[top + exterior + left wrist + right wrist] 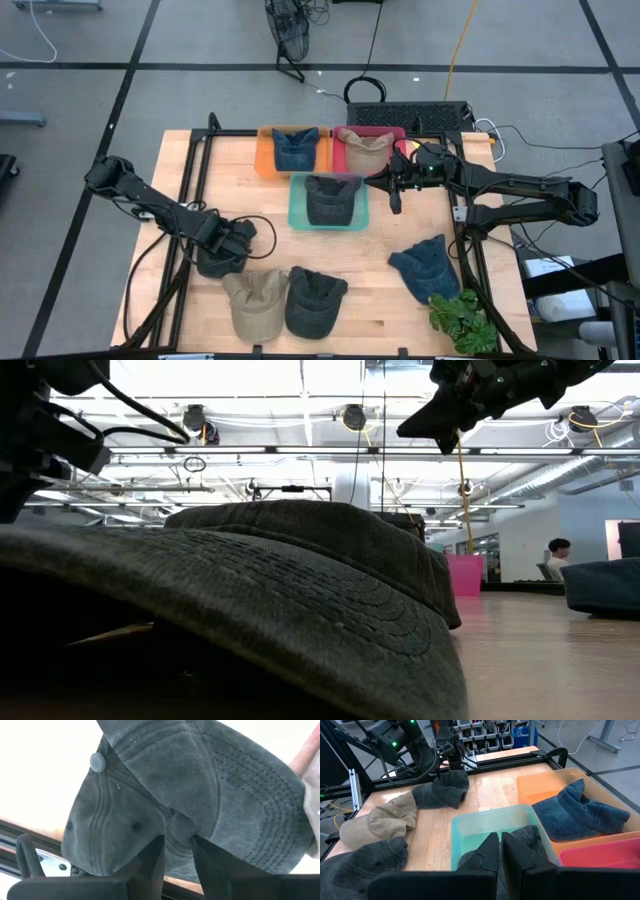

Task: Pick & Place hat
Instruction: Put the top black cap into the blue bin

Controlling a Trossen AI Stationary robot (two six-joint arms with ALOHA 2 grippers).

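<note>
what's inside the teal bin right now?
One dark grey cap lies in the teal bin, filling most of it. The right gripper hovers at the bin's right edge, fingers shut. Anything beneath the cap is hidden.

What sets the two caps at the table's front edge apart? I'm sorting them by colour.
The tan cap is light khaki; the dark cap is charcoal grey. In the high view the tan cap lies to the left, toward the left arm, and the dark cap to its right. Both lie loose on the bare wood, side by side.

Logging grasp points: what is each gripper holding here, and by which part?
Left gripper pinches the dark grey hat by its crown fabric. Right gripper is shut, holding nothing.
</note>
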